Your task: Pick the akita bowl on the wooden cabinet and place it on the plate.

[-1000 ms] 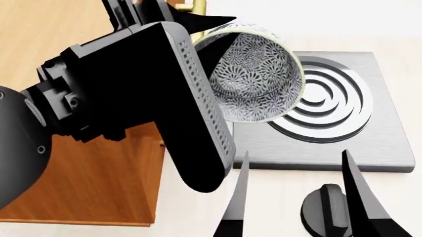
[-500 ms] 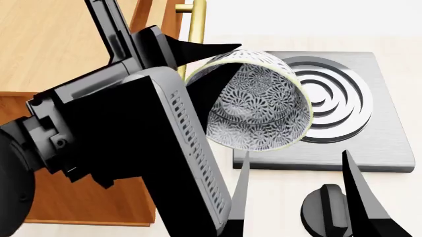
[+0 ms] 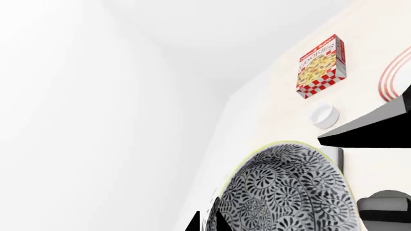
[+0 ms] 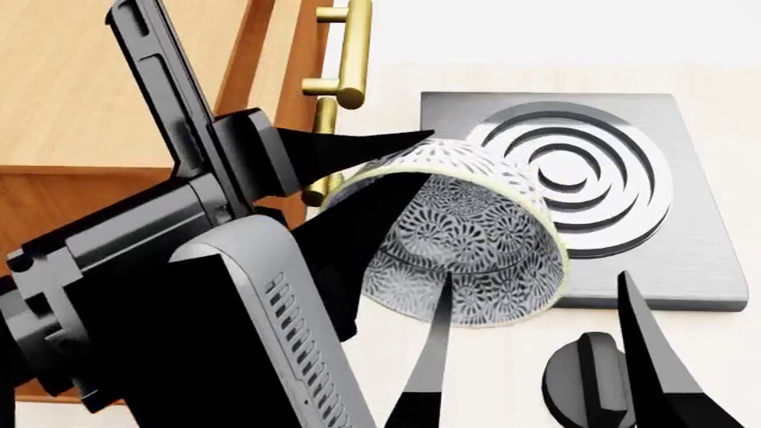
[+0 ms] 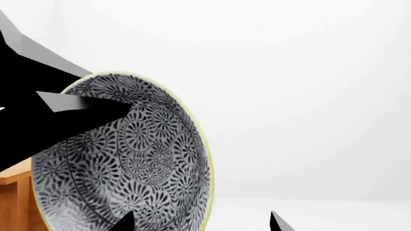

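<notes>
While the akita bowl (image 4: 470,241) is pinched at its rim by the left gripper (image 4: 393,165), tilted mouth-outward in mid-air beside the wooden cabinet (image 4: 71,107) and over the stove (image 4: 666,259) edge, the plate (image 3: 397,73) is seen only as a red-ringed edge well beyond. Right gripper (image 4: 535,348) fingers are spread, empty. Dense grey-black floral pattern, pale rim.

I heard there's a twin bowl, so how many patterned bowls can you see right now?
1. The akita bowl is tilted in the left hand, in front of the stove beside the wooden cabinet. A second may be hidden behind the arm.
</notes>
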{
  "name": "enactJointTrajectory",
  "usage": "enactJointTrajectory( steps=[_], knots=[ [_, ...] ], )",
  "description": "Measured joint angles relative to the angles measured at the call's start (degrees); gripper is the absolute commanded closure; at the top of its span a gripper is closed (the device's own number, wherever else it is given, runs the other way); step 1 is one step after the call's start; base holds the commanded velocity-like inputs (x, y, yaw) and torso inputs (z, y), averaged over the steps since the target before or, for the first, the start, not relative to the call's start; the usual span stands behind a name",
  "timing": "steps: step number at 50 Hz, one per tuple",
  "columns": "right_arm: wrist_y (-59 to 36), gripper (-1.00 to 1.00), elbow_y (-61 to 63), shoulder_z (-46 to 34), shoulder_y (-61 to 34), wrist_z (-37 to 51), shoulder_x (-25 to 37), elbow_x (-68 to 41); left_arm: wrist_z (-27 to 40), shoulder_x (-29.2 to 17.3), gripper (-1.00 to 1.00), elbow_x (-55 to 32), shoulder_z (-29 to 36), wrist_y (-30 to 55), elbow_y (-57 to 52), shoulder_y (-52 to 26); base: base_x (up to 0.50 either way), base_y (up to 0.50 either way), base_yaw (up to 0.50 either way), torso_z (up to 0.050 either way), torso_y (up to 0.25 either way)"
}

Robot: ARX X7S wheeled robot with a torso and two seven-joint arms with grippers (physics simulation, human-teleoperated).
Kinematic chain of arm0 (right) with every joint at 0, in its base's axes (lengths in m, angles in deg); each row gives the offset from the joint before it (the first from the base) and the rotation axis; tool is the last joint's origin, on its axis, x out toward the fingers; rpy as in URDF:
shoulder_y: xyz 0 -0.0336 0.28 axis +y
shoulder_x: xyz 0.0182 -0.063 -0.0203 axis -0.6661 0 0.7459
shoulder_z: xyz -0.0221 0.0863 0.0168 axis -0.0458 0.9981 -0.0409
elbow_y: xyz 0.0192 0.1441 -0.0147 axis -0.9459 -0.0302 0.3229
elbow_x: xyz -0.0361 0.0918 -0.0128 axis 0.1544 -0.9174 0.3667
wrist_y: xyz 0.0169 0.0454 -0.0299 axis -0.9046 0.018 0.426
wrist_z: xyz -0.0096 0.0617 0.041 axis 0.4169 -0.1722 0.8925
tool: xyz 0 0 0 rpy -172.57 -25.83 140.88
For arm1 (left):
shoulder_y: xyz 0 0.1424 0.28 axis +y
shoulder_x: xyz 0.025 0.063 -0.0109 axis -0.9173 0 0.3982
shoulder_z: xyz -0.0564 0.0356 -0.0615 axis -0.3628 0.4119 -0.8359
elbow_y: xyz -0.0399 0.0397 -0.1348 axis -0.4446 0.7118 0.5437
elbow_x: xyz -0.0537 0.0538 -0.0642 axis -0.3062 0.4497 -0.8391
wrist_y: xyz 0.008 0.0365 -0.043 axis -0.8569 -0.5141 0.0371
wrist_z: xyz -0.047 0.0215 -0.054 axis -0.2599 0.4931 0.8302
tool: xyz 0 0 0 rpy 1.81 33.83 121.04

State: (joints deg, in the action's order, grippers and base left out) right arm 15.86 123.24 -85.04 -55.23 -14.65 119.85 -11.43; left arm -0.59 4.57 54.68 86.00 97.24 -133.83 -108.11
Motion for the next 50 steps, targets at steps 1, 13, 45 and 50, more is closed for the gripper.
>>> enactJointTrajectory(
  steps=[1,13,45,50],
  knots=[
    [0.0,-1.0,0.0,0.0,0.0,0.0,0.0,0.0,0.1,0.0,1.0,-0.1,-0.2,0.2,-0.2,0.0,0.0,0.0,0.0,0.0,0.0],
    [0.6,1.0,0.1,-0.3,0.1,-0.2,-0.3,-0.7,0.2,-0.4,1.0,-1.4,-1.2,0.4,-1.1,0.7,0.0,0.0,0.0,0.0,0.001],
    [-6.4,1.0,1.8,1.6,-1.5,5.6,-0.7,-0.8,2.6,-1.6,-1.0,-0.9,-1.5,-0.4,-0.4,3.0,0.0,0.0,0.0,0.0,0.0],
    [-6.9,1.0,1.8,2.1,-1.4,6.3,-0.7,-1.4,3.0,-1.7,-1.0,-0.8,-1.5,-0.4,-0.3,3.2,0.0,0.0,0.0,0.0,0.0]
  ],
)
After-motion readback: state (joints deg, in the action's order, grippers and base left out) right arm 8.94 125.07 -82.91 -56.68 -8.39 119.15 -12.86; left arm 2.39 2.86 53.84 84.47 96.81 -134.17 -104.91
